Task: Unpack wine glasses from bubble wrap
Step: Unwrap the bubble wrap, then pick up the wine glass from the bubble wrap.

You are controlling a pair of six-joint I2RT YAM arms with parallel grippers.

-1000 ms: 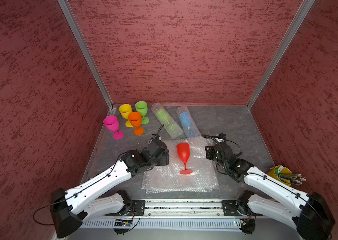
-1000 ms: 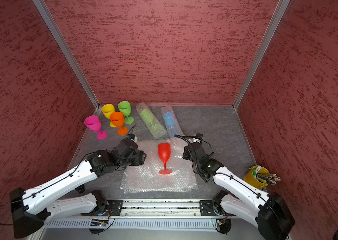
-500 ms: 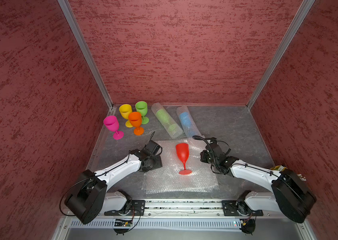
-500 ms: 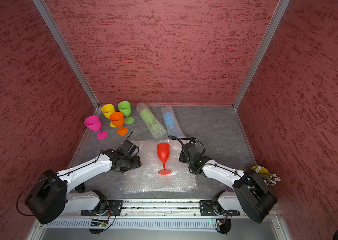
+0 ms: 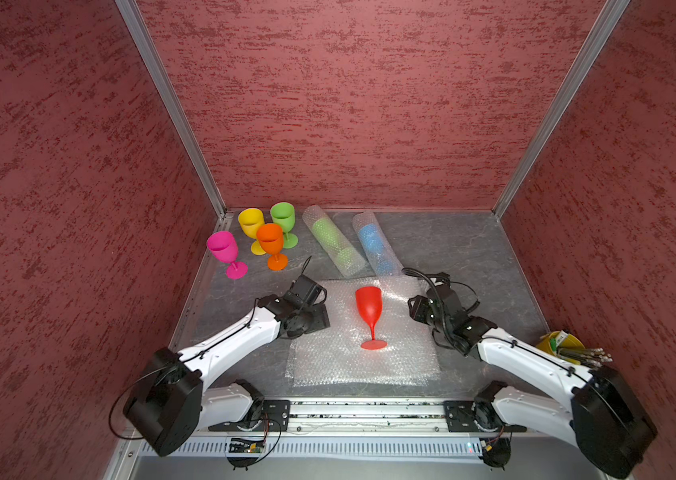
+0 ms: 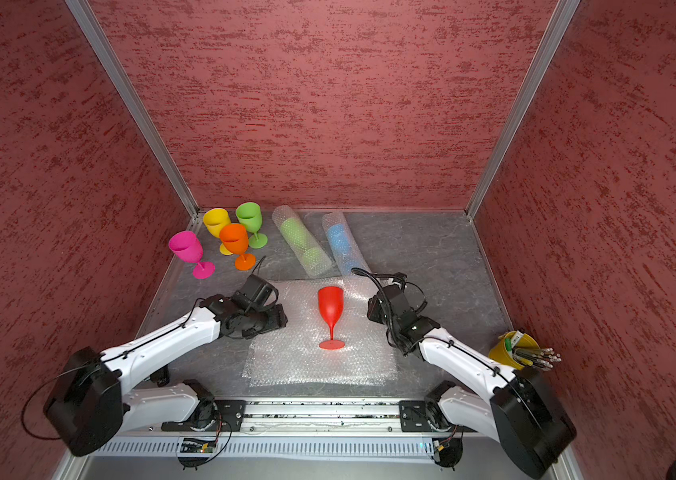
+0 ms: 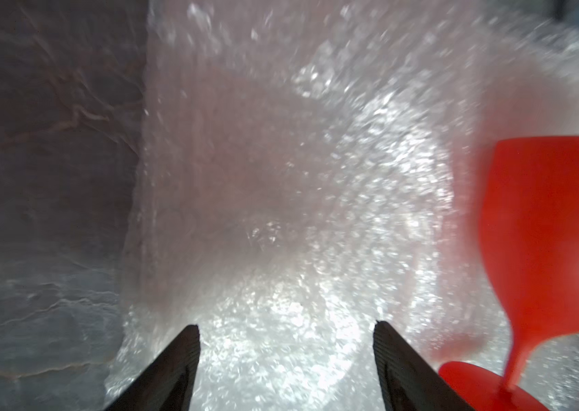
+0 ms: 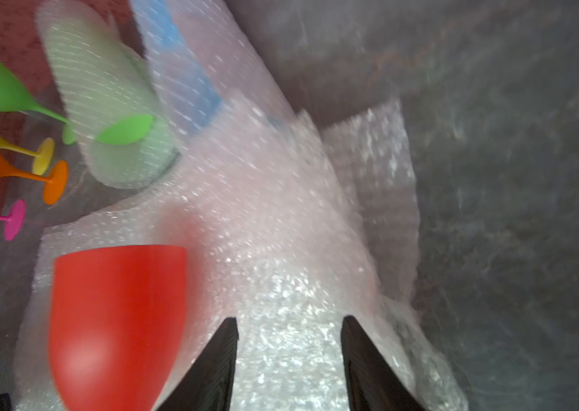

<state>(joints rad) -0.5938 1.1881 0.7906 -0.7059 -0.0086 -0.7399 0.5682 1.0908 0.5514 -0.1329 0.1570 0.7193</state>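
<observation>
A red wine glass [image 5: 369, 309] [image 6: 331, 307] lies on its side on a flat sheet of bubble wrap [image 5: 349, 365] [image 6: 311, 368]. My left gripper [image 5: 322, 318] [image 7: 285, 324] hangs open over the sheet's left edge, beside the glass [image 7: 544, 249]. To the glass's right, my right gripper [image 5: 413, 307] [image 8: 290, 317] is open over the sheet, the glass [image 8: 117, 320] alongside it. Neither holds anything. Behind lie two rolled tubes of bubble wrap, one with a green glass [image 5: 332, 241] inside, one with a blue glass [image 5: 376, 245]. Pink [image 5: 224, 251], yellow [image 5: 251, 222], orange [image 5: 270, 243] and green [image 5: 284, 218] glasses stand unwrapped at the back left.
A yellow bucket [image 5: 554, 343] [image 6: 509, 347] of pencils stands at the right wall, close to my right arm. Red walls close in the grey floor on three sides. A metal rail [image 5: 365, 409] with both arm bases runs along the front.
My right gripper has opened wider. Both arms came down on either side of the red glass. The glass has stayed in place.
</observation>
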